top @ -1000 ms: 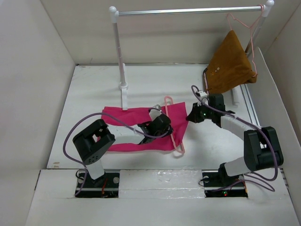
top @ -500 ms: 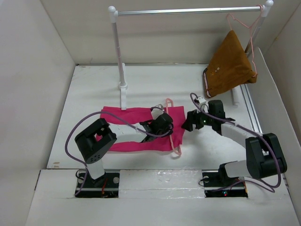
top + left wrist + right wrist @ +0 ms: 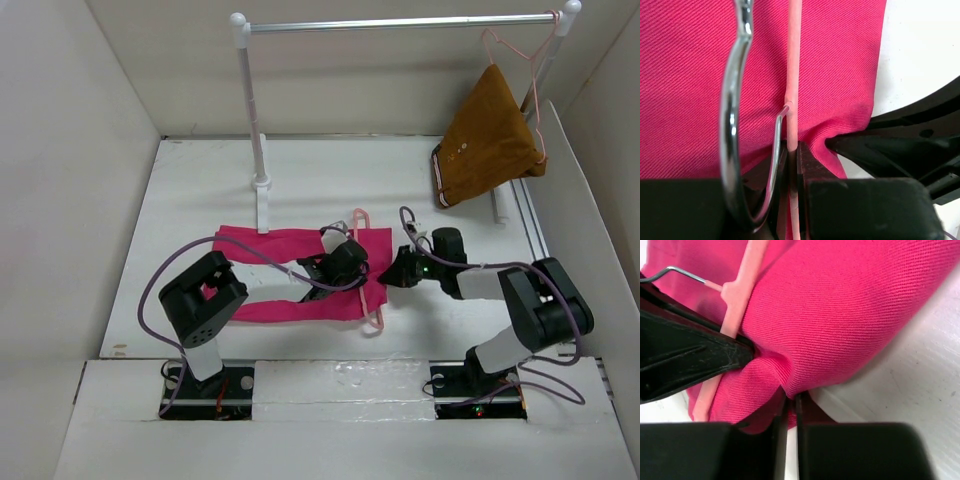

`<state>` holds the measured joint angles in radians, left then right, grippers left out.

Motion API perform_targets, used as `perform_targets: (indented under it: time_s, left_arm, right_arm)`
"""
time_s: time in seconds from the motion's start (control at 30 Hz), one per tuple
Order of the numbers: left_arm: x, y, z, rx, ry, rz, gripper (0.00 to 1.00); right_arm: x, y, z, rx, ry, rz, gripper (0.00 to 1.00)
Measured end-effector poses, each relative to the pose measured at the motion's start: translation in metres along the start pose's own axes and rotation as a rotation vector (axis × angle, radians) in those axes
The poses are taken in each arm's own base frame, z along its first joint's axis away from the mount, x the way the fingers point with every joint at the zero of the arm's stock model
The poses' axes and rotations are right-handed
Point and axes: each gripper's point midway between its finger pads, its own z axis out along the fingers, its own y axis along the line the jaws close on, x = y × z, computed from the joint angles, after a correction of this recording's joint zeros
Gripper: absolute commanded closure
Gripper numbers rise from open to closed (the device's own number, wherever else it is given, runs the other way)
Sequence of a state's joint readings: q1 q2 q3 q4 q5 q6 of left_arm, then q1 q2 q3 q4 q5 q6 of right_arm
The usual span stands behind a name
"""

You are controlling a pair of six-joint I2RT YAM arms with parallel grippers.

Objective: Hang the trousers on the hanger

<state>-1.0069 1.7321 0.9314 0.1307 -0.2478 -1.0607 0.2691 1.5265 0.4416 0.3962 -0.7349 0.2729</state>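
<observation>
The magenta trousers (image 3: pixel 258 243) lie flat on the table in the top view. A pale-pink hanger (image 3: pixel 381 310) lies over their right end. My left gripper (image 3: pixel 360 270) is shut on the hanger's thin pink bar (image 3: pixel 794 75), with a shiny metal hook (image 3: pixel 730 125) beside it. My right gripper (image 3: pixel 390 275) is shut on a fold at the trousers' right edge (image 3: pixel 850 315), right next to the left gripper's black fingers (image 3: pixel 685 355). The hanger's bar (image 3: pixel 740 295) shows there too.
A silver rail (image 3: pixel 400 22) on white posts (image 3: pixel 258 150) spans the back. A mustard-brown garment (image 3: pixel 490 140) hangs on a pink hanger at its right end. White walls close in the left, back and right sides.
My right gripper has moved left across the table to the trousers' right edge and closed on it. The hanger and the trousers' right end have shifted slightly left. The left gripper stays on the hanger.
</observation>
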Motion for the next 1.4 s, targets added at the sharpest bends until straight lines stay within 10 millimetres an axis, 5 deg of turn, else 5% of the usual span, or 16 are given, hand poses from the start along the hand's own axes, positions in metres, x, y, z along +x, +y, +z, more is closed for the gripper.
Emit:
perform_targets:
  time_s: [0.37, 0.6, 0.73, 1.4]
  left_arm:
    - [-0.004, 0.001, -0.011, 0.021, -0.023, 0.008, 1.00]
    - [-0.006, 0.032, -0.014, -0.068, -0.048, 0.069, 1.00]
    - [-0.009, 0.035, -0.016, -0.073, -0.053, 0.079, 1.00]
    - [-0.019, 0.055, -0.034, -0.176, -0.018, 0.106, 1.00]
  right_arm:
    - [-0.036, 0.006, -0.044, 0.057, -0.026, -0.094, 1.00]
    - [-0.079, -0.039, -0.103, 0.288, -0.088, -0.174, 1.00]
    - [-0.071, -0.062, -0.125, 0.365, -0.077, -0.125, 1.00]
    - [-0.014, -0.081, -0.128, 0.390, -0.018, 0.016, 1.00]
